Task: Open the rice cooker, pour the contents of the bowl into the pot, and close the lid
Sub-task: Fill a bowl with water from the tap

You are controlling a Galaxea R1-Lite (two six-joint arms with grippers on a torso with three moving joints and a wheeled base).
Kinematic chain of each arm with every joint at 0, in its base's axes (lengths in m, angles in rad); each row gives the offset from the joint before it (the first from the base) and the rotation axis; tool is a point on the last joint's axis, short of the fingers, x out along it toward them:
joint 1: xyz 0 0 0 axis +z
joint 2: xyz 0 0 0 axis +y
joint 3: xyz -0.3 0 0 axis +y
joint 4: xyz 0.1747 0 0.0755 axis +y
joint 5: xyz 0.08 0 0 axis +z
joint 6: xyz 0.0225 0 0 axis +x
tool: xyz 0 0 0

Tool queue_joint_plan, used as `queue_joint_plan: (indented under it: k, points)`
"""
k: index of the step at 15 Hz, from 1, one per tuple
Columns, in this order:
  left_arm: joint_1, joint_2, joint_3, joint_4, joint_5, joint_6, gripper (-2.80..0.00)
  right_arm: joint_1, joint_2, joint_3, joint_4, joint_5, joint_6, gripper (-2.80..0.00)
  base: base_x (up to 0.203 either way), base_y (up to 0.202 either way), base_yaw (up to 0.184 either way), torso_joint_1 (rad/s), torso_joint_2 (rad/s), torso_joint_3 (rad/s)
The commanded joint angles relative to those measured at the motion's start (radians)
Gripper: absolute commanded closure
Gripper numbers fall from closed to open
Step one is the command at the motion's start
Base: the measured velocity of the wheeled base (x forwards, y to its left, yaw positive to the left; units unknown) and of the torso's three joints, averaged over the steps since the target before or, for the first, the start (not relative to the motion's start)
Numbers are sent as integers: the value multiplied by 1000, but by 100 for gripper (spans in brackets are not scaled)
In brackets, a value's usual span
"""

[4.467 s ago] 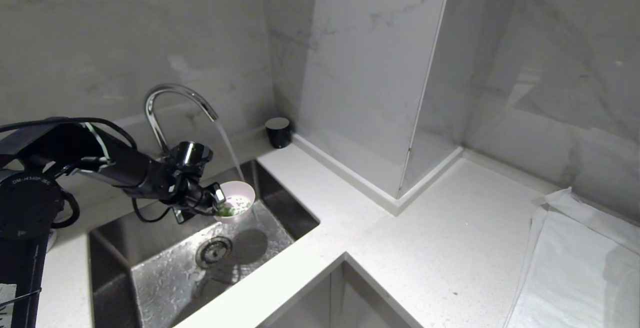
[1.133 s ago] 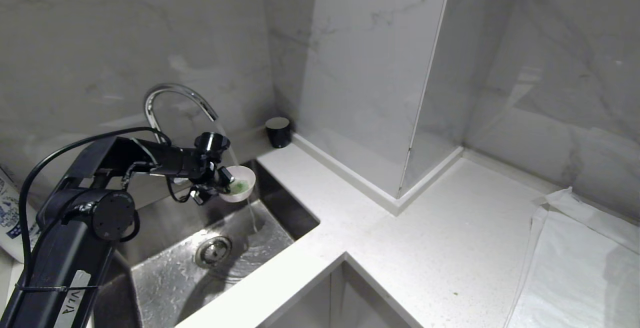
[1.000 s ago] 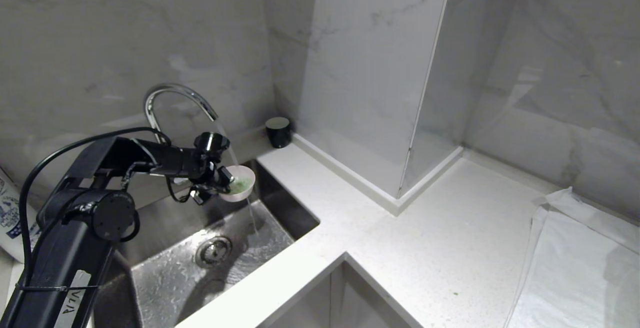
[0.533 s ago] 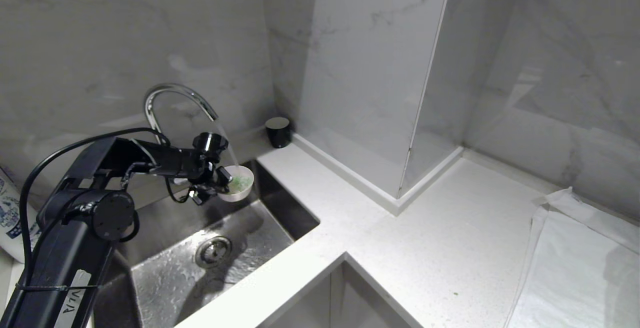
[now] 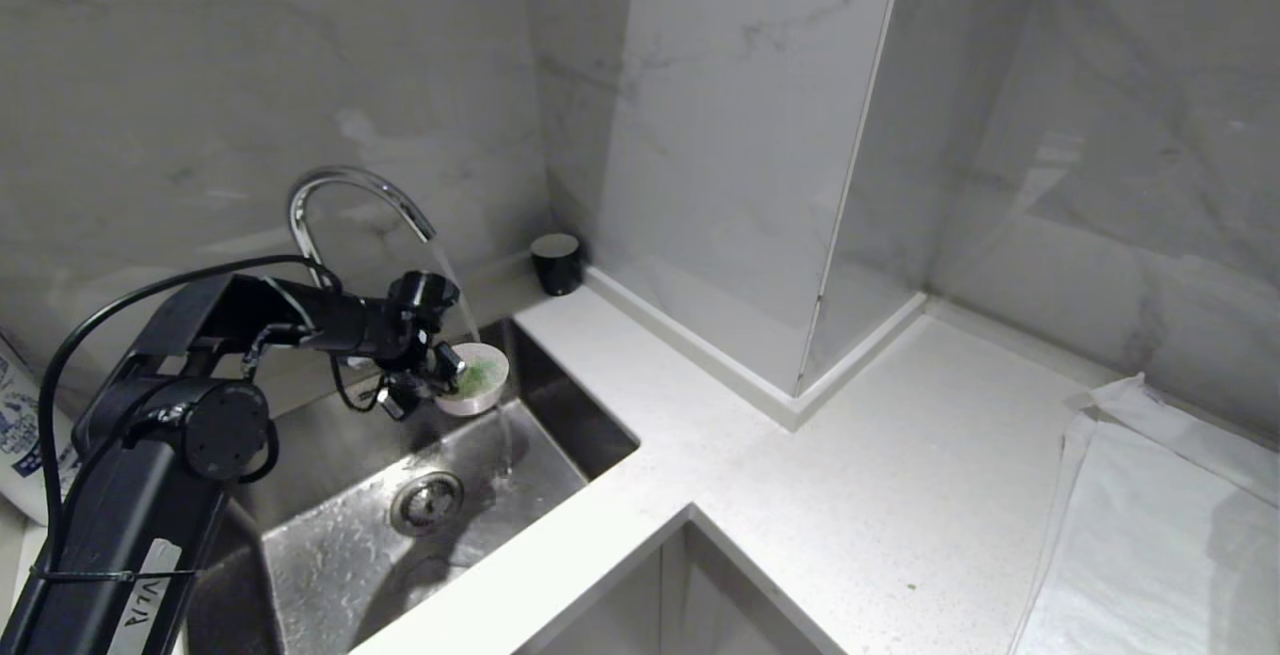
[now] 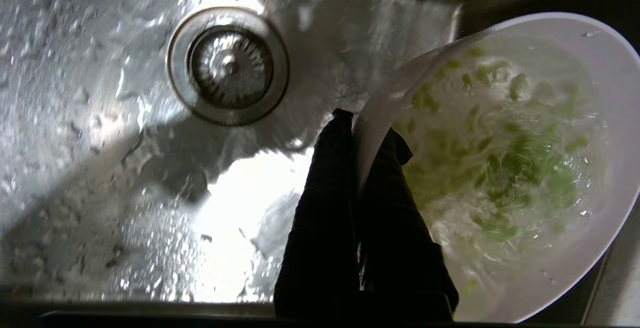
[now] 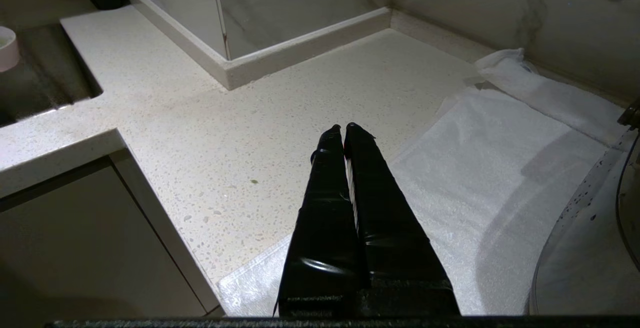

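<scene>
Marble-clad walls behind a pale speckled table point(image 5: 800, 495) with a steel sink point(image 5: 330, 555) set into its left part. Left tool point(image 5: 450, 367) clamped on the near rim of the bowl point(image 5: 478, 380), one finger inside the wall, one outside. Bowl held over the sink beneath the tap point(image 5: 345, 200), mouth tilted toward the right, away from the arm. Water stream point(image 5: 455, 280) falling from the spout into the bowl, spilling over its lower edge toward the drain point(image 5: 427, 502). Green pieces point(image 6: 505, 162) swirling in water inside. Right tool point(image 7: 345, 130) parked above a white towel point(image 7: 480, 168) on the table, fingers pressed together, empty. Small black cup point(image 5: 556, 263) at the wall corner.
</scene>
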Motion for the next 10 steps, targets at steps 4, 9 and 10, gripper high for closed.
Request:
queue_joint_plan:
  k: [4, 9, 10]
  points:
    - [-33, -84, 77, 42, -68, -25, 0, 0, 0, 3, 0, 0, 1, 0, 0, 0, 0, 0, 0, 0]
    - [-123, -138, 129, 43, -71, -29, 0, 0, 0, 3, 0, -1, 4, 0, 0, 0, 0, 0, 0, 0]
    - [-146, -142, 131, 44, -71, -29, 0, 0, 0, 3, 0, -1, 5, 0, 0, 0, 0, 0, 0, 0]
